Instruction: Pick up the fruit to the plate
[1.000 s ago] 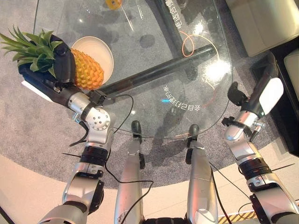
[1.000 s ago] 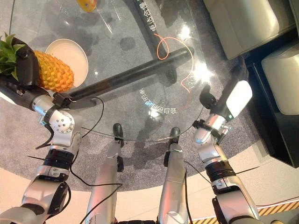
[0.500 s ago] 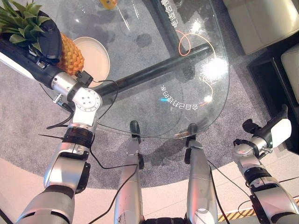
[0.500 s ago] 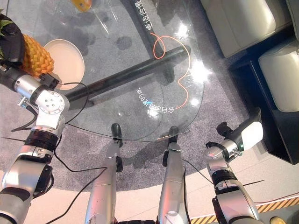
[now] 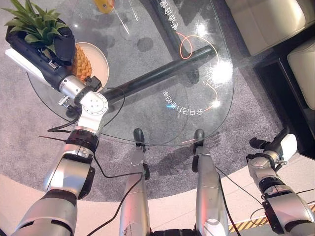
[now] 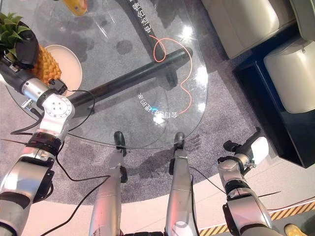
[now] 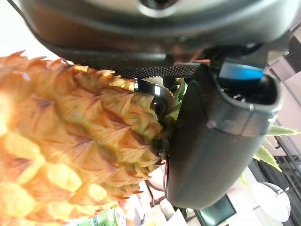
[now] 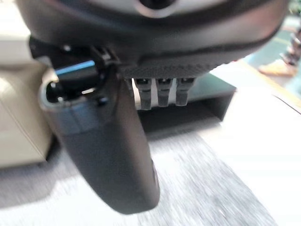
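My left hand (image 5: 34, 53) is shut on a pineapple (image 5: 81, 63), thumb and fingers curled round the fruit just below its green crown (image 5: 35, 25). The pineapple's orange body (image 6: 47, 68) hangs over the left part of a cream plate (image 5: 100, 60) on the glass table; I cannot tell whether it touches the plate. In the left wrist view the scaly fruit (image 7: 70, 155) lies against the palm, with the thumb (image 7: 216, 141) closed on it. My right hand (image 5: 279, 147) is low at the right, off the table, its fingers (image 8: 160, 92) relaxed and holding nothing.
A yellow-orange fruit (image 5: 105, 4) lies at the far edge of the round glass table (image 5: 147, 113). A black bar (image 5: 157, 76) and an orange cable (image 5: 184, 44) show through the glass. Beige sofas (image 5: 275, 19) and a dark side table (image 6: 261, 98) stand to the right.
My left hand has swung the pineapple more upright, drawing it back left so it covers less of the plate. My right hand has dropped from table height to low beside the table. The camera has shifted.
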